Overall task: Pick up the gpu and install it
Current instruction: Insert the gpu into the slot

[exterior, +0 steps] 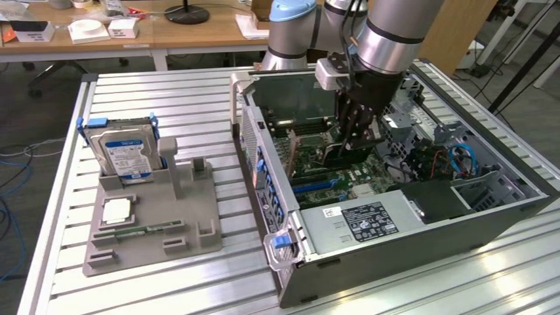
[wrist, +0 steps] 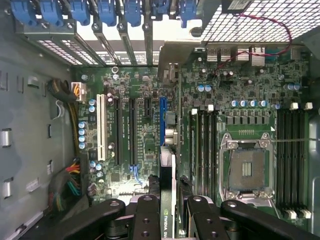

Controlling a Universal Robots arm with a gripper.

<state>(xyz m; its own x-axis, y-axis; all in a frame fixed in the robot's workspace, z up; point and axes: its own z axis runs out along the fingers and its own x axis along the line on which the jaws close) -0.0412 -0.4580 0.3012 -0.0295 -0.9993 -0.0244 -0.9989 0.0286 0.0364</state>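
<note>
Claw (wrist: 167, 210) grips the gpu (wrist: 167, 165) on edge, its long axis aligned over the blue slot (wrist: 162, 120) in the open computer case (exterior: 420, 216).

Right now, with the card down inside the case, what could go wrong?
1. The hand holds the gpu edge-on over the blue slot; if its edge is off the slot line, pressing could stress card or motherboard.
2. Its bracket must meet the rear openings; a miss could jam it.
</note>
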